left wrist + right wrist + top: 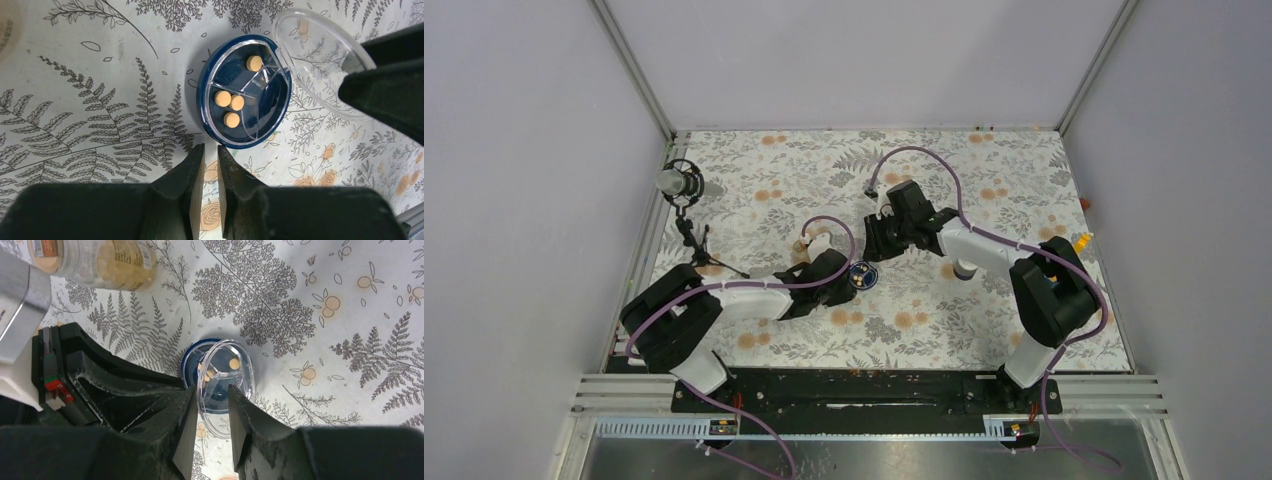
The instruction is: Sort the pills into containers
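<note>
Pill case [272, 97]: round, dark blue, fitted with a clear divided insert. Lies flat on the floral table cover [75, 100], near the middle of the table, between the two grippers.

Holds four round orange pills [236, 102]: three close together in the left compartment as seen from the left wrist, one alone in the upper compartment.

Clear lid [320, 55]: round, transparent, off the insert. Overlaps the case rim at the upper right in the left wrist view.

Right gripper [211, 390]: fingers part open around the clear lid's edge, not pinching it, above the case.

Left gripper [210, 150]: fingers almost pressed together, only a thin slit between them, nothing held. Sits just beside the case with the tips pointing toward it. Contact with the rim: cannot tell.

Bottle [100, 260]: lies on its side on the cover, pale contents behind a label. Stays apart from the case, at the upper left of the right wrist view.
</note>
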Controlling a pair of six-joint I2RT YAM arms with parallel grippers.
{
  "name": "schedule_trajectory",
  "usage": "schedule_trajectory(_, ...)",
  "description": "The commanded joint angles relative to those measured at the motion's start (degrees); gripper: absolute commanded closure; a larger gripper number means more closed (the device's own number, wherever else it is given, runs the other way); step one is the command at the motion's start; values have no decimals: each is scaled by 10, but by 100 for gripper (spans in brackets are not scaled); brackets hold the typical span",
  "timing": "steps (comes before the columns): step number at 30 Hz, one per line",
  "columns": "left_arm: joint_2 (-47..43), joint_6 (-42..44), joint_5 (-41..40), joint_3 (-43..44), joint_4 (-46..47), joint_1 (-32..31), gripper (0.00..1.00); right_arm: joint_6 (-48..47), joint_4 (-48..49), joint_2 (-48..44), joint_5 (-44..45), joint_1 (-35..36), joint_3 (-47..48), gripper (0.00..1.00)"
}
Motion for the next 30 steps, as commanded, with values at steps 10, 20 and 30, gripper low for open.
schedule_trajectory(10,11,-4,20,0,48,13,84,7,-6,-33,6,41,-28,52)
schedule_trajectory(20,-4,-5,13,-15,49,19,84,40,-3,-23,-4,40,-17,48)
schedule_trajectory(30,-25,-4,9,-30,52,26,84,62,24,-27,-10,41,-25,35)
